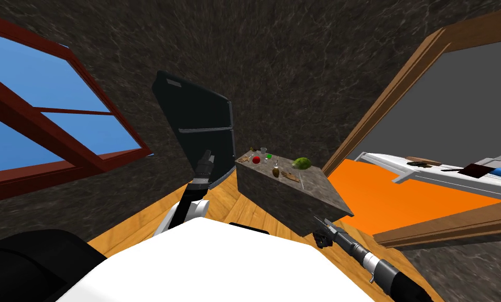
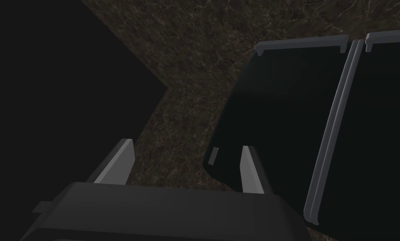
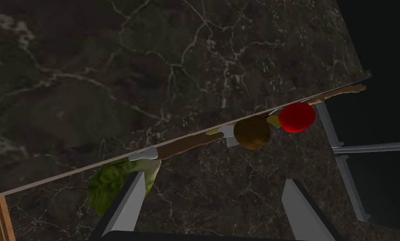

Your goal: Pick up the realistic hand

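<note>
**Right gripper beside the counter, the hand not yet reached**

Head view: We face a dark marbled counter (image 1: 296,204) in a room with dark marbled walls. Small things lie on its top: a red ball (image 1: 256,160), a brown round fruit (image 1: 275,171) and a green lettuce (image 1: 302,163). Just beside the lettuce is a slender brown shape that we take to be the realistic hand (image 1: 291,177). Our right gripper (image 1: 322,225) hangs by the counter's near corner, about level with the top. Our left gripper (image 1: 207,156) is raised toward a black fridge (image 1: 197,115) that stands left of the counter.

Left wrist view: The left gripper's fingers stand wide apart with nothing between them. They point at the fridge and the wall.

Right wrist view: The right gripper's fingers are spread wide and hold nothing. They point across the counter at about the height of its top, so we see the top edge-on. The hand shows over that edge as a brown forearm with a pale cuff. It lies between the lettuce and the brown fruit, well apart from the fingertips.

To reach well, we judge the gripper should first rise clear above the counter's edge. It can then come down with its fingers on either side of the forearm's narrow width. The cuff end sits close against the lettuce, so closing nearer the forearm's middle should spare the leaves and avoid nudging the fruit.
</note>
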`<state>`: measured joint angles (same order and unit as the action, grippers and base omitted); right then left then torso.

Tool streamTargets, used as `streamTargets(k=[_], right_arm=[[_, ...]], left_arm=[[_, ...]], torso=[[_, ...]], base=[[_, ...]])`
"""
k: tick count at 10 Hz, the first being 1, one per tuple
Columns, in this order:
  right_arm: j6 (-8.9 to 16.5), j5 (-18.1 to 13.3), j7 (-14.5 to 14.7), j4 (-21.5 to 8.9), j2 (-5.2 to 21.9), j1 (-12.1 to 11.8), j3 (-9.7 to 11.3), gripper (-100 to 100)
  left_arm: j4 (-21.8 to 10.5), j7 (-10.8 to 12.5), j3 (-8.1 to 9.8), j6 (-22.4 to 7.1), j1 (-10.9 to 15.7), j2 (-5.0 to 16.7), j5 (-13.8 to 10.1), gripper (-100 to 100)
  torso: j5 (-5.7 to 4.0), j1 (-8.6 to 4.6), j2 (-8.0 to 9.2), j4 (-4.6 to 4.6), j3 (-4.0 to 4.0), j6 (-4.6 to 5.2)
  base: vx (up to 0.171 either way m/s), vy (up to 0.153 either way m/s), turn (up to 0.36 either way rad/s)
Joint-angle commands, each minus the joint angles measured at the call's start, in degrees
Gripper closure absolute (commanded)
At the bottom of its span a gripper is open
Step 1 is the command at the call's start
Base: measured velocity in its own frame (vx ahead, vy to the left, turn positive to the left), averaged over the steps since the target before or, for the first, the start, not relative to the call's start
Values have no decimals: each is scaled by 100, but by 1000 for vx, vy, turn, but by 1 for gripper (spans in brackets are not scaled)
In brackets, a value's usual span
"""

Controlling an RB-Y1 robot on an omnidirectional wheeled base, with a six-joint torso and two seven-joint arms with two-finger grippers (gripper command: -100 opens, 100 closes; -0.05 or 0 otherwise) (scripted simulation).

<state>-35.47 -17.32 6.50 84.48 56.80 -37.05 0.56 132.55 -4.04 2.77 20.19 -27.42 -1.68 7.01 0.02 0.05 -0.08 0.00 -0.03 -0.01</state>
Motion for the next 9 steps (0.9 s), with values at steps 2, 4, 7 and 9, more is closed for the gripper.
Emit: streamTargets(k=[2,4,7,9], right_arm=[[31,-228,161,-187,470,-171,-17,-100],[40,-324,221,-252,724,-253,-29,-100],[75,-626,385,-414,1297,-510,-62,-100],[107,-831,475,-493,1682,-684,-84,-100]], left_arm=[[0,0,0,0,0,0,0,0],[0,0,0,0,0,0,0,0],[0,0,0,0,0,0,0,0],[0,0,0,0,-1,0,0,0]], torso=[[0,3,-3,0,-1,-1],[1,4,-6,-1,-4,-2],[-1,-3,-6,-1,-4,-3],[-1,-4,-24,-5,-14,-2]], base=[[28,33,113],[17,18,107],[36,11,124],[87,3,140]])
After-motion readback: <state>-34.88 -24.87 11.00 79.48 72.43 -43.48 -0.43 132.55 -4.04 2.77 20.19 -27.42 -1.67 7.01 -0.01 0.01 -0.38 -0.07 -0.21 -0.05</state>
